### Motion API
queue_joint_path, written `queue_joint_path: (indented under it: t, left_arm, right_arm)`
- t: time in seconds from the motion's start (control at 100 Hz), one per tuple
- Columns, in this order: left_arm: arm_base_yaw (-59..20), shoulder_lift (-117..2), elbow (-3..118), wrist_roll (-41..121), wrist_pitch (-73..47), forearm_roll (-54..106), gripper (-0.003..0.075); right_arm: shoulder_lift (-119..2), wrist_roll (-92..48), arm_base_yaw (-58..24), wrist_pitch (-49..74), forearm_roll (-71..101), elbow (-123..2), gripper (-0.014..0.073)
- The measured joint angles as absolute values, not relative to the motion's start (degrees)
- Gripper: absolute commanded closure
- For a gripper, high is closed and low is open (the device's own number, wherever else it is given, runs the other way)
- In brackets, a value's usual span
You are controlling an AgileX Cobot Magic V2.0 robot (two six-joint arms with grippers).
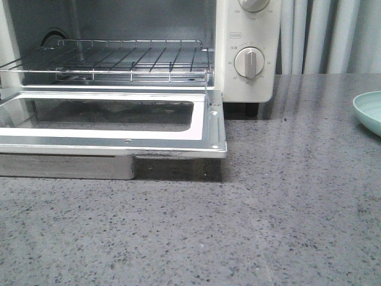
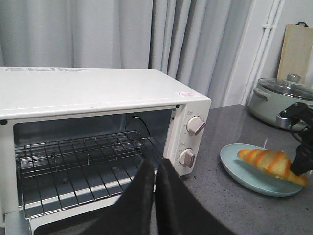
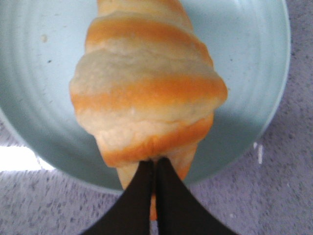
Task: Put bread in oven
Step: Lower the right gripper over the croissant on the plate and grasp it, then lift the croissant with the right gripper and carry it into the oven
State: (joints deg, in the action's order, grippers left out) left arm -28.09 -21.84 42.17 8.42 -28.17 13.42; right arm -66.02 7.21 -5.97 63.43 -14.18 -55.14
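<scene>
The right pincer (image 3: 154, 164) has its two black fingers slightly apart, their tips gripping the near tapered end of the bread (image 3: 146, 88). The bread lies on a pale green plate (image 3: 29, 98) on the grey speckled table (image 1: 286, 196). In the left wrist view the plate sits at about four o'clock from the oven (image 2: 98, 93), just beside its knob side, with the right arm over the bread's far end. The left pincer (image 2: 155, 169) is closed, fingers together and holding nothing, raised in front of the oven's open mouth. The oven door (image 1: 119, 128) is folded down flat, and the wire rack (image 1: 119, 59) inside is bare.
</scene>
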Motion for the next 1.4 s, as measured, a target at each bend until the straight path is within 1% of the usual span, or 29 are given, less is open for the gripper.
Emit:
queue_joint_path:
  t: [0.15, 0.34, 0.47, 0.64, 0.88, 1.18, 1.3, 1.4]
  left_arm:
    - [-28.1, -21.8, 42.2, 8.4, -28.2, 13.4, 0.0741]
    - [-28.1, -21.8, 42.2, 8.4, -28.2, 13.4, 0.0741]
    - [-28.1, -21.8, 42.2, 8.4, -27.9, 13.4, 0.0741]
    - [-28.1, -21.8, 42.2, 8.4, -27.8, 13.4, 0.0741]
    - [-28.1, -21.8, 42.2, 8.4, -27.8, 13.4, 0.0741]
    - [-28.1, -21.8, 42.2, 8.4, -27.8, 13.4, 0.0741]
    - [-28.1, -21.8, 42.2, 8.4, -27.8, 13.4, 0.0741]
    - [-28.1, -21.8, 42.2, 8.4, -27.8, 13.4, 0.0741]
  right_arm:
    - [-59.3, 4.1, -7.2, 67.2, -13.9, -55.1, 0.0666]
    - [-52.0, -0.9, -11.0, 71.2, -9.9, -55.1, 0.0666]
    - [-49.2, -5.3, -15.4, 71.6, -4.9, -55.3, 0.0666]
    - [-48.9, -10.0, -22.6, 72.1, 1.6, -58.2, 0.0663]
    - [-54.4, -10.4, -33.5, 72.2, 2.1, -64.4, 0.0663]
    - [-68.1, -10.7, -47.2, 70.8, 0.0, -71.4, 0.0662]
    - [-73.7, -10.7, -50.6, 68.7, -4.1, -74.5, 0.0662]
    - [-77.7, -10.7, -51.6, 66.0, -6.1, -77.7, 0.0662]
